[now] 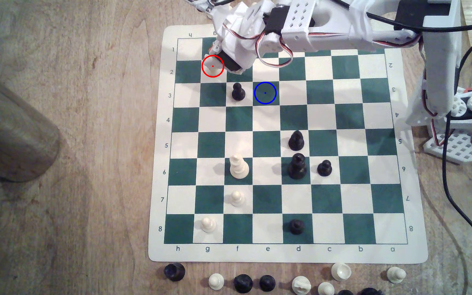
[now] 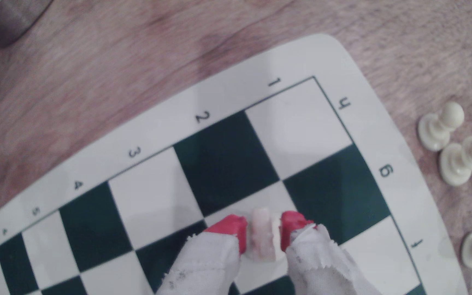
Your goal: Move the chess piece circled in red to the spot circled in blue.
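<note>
Exterior view: the cream-white knight-like chess piece (image 1: 212, 67) is seen inside a thin red ring on a white square in the far left part of the green-and-white roll-up chess board (image 1: 416, 227), with the white arm's gripper (image 1: 215, 61) lowered over it. Wrist view: the red-tipped, cloth-wrapped fingers (image 2: 230, 228) are set on either side of the piece (image 2: 261, 235), close to it; whether they press it cannot be told. The dark green square marked by a blue ring (image 1: 265, 92) lies nearer and to the right, just beside a black pawn (image 1: 238, 92).
</note>
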Tool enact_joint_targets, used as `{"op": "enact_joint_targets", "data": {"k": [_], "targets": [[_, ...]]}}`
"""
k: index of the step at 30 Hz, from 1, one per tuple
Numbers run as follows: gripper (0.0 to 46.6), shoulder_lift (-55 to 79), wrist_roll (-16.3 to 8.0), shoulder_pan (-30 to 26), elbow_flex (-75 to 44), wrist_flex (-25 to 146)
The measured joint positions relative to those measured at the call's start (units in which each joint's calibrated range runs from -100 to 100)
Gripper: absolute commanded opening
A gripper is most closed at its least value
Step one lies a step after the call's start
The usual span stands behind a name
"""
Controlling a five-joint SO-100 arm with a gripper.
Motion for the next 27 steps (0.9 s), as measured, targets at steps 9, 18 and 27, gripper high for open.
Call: {"op": "enact_joint_targets", "data": {"k": [9,18,27], "targets": [[0.9,0.00,0.00,-0.22,0.00,0.00],[0.4,0.00,0.00,-0.22,0.00,0.00],[0.4,-4.19,-0.39,-0.15,0.00,3.43]]}}
